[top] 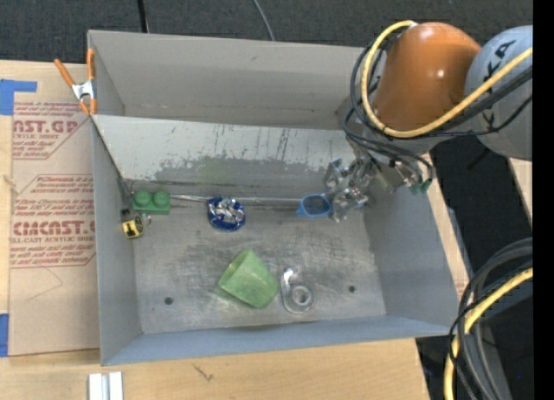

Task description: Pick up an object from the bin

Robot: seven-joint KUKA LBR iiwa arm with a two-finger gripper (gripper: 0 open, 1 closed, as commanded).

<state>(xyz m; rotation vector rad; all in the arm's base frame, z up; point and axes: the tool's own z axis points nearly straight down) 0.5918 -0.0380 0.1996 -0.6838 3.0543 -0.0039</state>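
Gripper [344,192] just right of small blue piece [312,208]; its long axis left-right.

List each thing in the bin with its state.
gripper: down beside the small blue piece
small blue piece: on the floor, not lifted
pale green cup: lying on its side
green block: flat by the left wall
blue round thing: resting on the floor

Bin [225,78] grey, floor scuffed pale. Block [151,202] green; small piece [132,229] yellow and black; disc [226,213] blue, silvery centre; small cup [313,208] blue; larger cup [249,279] pale green; wrist cover [424,74] orange.
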